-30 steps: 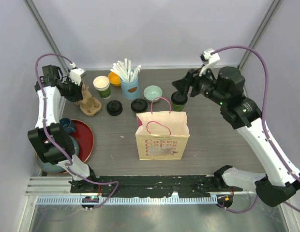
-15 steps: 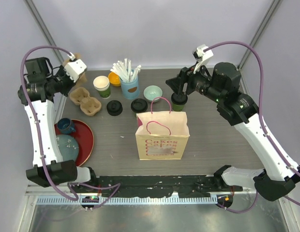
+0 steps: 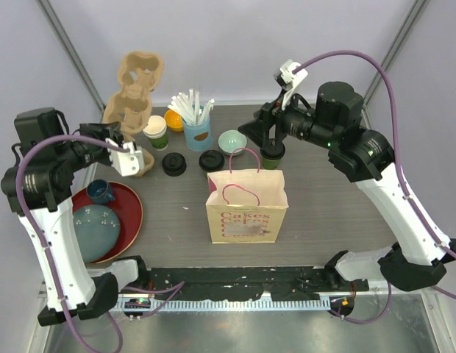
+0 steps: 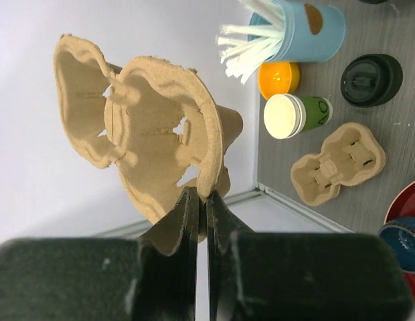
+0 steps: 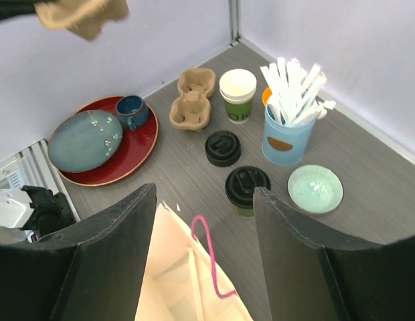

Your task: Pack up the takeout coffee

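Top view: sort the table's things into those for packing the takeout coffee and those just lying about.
For the job: cream paper carry bag; open dark-green paper cup; second dark-green paper cup; round black plastic lids; brown pulp cup carrier in the left hand.
Lying about: blue cup of white straws; pale green bowl; small orange bowl; round red tray; spare pulp carrier.

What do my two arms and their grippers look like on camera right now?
The left arm and right arm both have white link shells with bulky black joint housings, and a purple cable loops along each. The left gripper and right gripper have broad matte-black fingers. A small white housing sits at each wrist.
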Robot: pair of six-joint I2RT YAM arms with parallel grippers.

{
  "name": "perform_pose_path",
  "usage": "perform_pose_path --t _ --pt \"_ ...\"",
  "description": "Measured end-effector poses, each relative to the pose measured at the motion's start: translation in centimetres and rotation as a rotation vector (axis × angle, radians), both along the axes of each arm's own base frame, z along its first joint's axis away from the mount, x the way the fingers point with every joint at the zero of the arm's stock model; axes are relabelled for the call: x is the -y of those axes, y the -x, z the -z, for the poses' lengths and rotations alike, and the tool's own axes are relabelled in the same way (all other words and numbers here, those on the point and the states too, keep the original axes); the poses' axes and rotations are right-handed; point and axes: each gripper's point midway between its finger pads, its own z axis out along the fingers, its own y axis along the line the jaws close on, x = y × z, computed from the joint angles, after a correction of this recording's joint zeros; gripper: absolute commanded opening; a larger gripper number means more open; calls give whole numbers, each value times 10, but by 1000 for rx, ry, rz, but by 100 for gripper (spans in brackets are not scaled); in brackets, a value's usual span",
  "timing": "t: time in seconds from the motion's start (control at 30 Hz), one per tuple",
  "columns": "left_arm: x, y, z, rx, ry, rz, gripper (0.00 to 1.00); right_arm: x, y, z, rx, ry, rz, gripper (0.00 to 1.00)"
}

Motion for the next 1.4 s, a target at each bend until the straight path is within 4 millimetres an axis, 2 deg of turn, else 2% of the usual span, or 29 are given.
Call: perform_pose_path --t 0.13,0.23,0.33,0.43,0.47,0.53,0.63,0.8,1.03,1.2,1.4 --pt "11 12 9 12 -42 83 0 -13 4 -25 39 -4 -24 65" --pt "23 17 9 26 -55 142 0 -15 -2 -41 66 -15 2 65" --pt "47 23 10 53 -94 250 0 -15 -14 -55 89 -27 50 65" --pt "75 47 27 78 -159 402 0 -22 -28 -72 118 -47 80 64" --pt "77 58 33 84 -184 429 0 -27 -34 -76 130 -47 87 64" --pt "76 66 37 101 -215 444 0 -36 -42 -82 148 -40 93 65" --pt "73 77 32 151 -249 444 0 -51 -47 -73 146 3 87 66" --pt "67 78 43 145 -289 431 0 -73 -37 -38 96 117 41 66" --pt "63 69 55 108 -314 415 0 -89 -25 -25 93 163 5 66" --pt "62 74 58 110 -317 413 0 -93 -36 -23 132 200 39 69" --pt "60 78 61 113 -320 409 0 -111 -54 -3 146 258 36 70"
